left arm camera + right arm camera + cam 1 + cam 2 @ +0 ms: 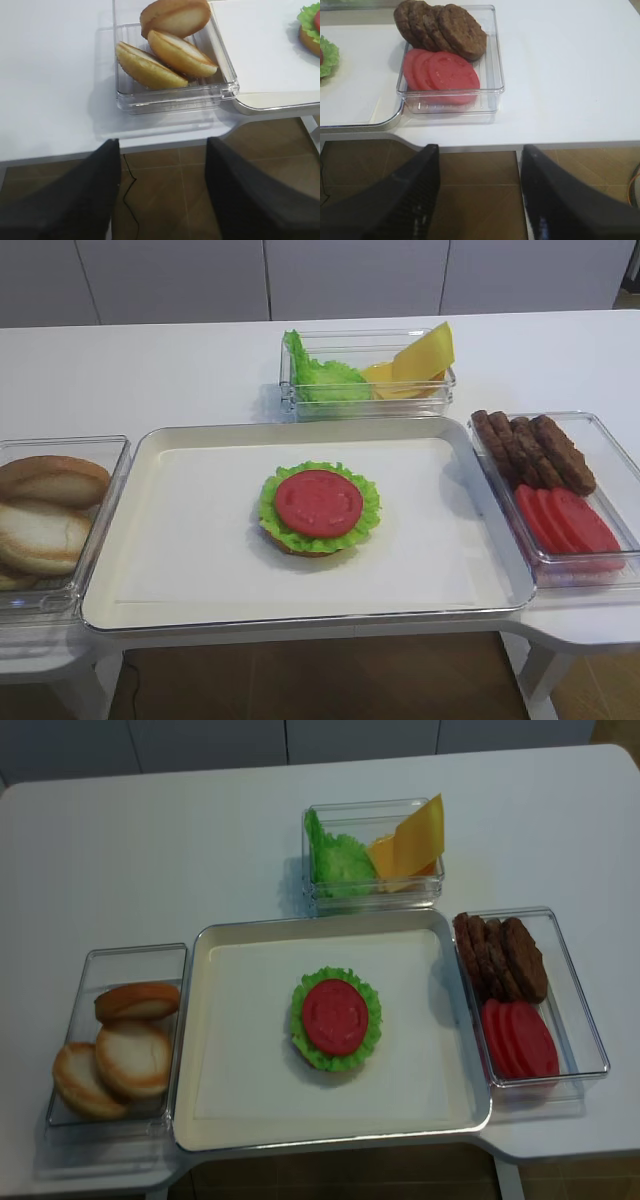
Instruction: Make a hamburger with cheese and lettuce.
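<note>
Sitting at nine o'clock on the white surface (200,850), a clear tub (115,960) holds three bun halves (130,1055). The left fingers (75,200) hang spread and empty off the near edge, just below that tub. A cream tray (250,1090) fills the middle, and the hamburger (335,1020) rests at its centre: bun base, lettuce (362,1038) and a red slice (335,1015) on top. At twelve o'clock a tub (372,812) keeps spare leaves (340,860) beside the cheese (415,840), which leans upright. At three o'clock another tub (570,980) carries brown patties (505,955) behind overlapping red slices (520,1040). The right fingers (560,205) hover apart and empty off the near edge.
</note>
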Robot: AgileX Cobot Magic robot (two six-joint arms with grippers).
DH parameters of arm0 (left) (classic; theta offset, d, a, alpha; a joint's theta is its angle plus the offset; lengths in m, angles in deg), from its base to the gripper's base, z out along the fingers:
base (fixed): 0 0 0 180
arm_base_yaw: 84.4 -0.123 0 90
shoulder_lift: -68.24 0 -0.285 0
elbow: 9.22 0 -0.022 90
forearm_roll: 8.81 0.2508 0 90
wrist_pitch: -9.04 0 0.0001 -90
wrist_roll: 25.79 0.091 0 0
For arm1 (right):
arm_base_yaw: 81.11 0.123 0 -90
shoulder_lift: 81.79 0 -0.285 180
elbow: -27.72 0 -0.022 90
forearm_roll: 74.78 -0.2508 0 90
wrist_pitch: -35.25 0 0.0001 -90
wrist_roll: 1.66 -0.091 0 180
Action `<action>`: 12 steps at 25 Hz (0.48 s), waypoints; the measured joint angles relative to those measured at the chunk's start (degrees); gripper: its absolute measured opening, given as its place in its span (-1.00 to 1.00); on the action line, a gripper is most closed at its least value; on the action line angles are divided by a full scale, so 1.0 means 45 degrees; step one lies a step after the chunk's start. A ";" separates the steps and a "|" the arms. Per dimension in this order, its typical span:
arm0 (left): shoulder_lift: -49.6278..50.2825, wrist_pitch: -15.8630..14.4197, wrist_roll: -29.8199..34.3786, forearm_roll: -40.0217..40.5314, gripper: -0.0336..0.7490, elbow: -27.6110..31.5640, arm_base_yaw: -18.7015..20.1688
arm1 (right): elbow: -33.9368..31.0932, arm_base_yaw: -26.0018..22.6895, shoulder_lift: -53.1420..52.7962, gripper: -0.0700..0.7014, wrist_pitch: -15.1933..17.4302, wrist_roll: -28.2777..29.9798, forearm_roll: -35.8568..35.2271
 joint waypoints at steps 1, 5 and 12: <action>0.0000 0.0000 0.0000 0.0000 0.12 0.0000 0.0000 | -0.0096 0.0000 0.0000 0.20 -0.0090 -0.0117 0.0052; 0.0000 0.0000 0.0000 0.0000 0.12 0.0000 0.0000 | -0.0122 0.0000 0.0000 0.20 -0.0178 -0.0432 0.0256; 0.0000 0.0000 0.0000 0.0000 0.12 0.0000 0.0000 | -0.0144 0.0000 0.0000 0.20 -0.0178 -0.0483 0.0283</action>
